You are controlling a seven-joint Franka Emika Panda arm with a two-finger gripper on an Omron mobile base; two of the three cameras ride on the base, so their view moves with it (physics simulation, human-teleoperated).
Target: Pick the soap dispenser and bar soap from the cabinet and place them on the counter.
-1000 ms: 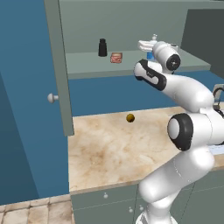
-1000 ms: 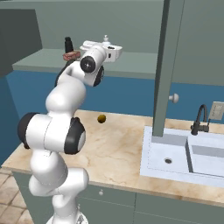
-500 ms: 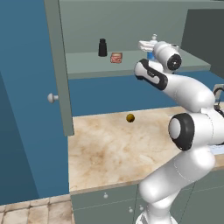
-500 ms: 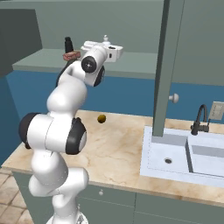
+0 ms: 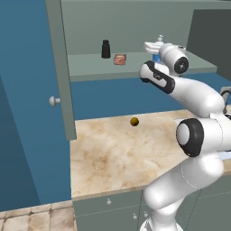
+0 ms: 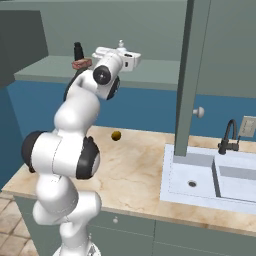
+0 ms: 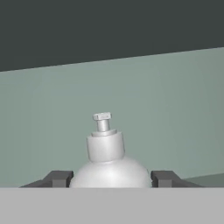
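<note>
Blue under its white pump, the soap dispenser is standing upright on the shelf of the cabinet, and the gripper is closing on its body, a finger against each side, presumably to lift it out; the bar soap is lying further left on the shelf beside a black bottle; the arm is reaching up and far over the counter, hand roughly level.
</note>
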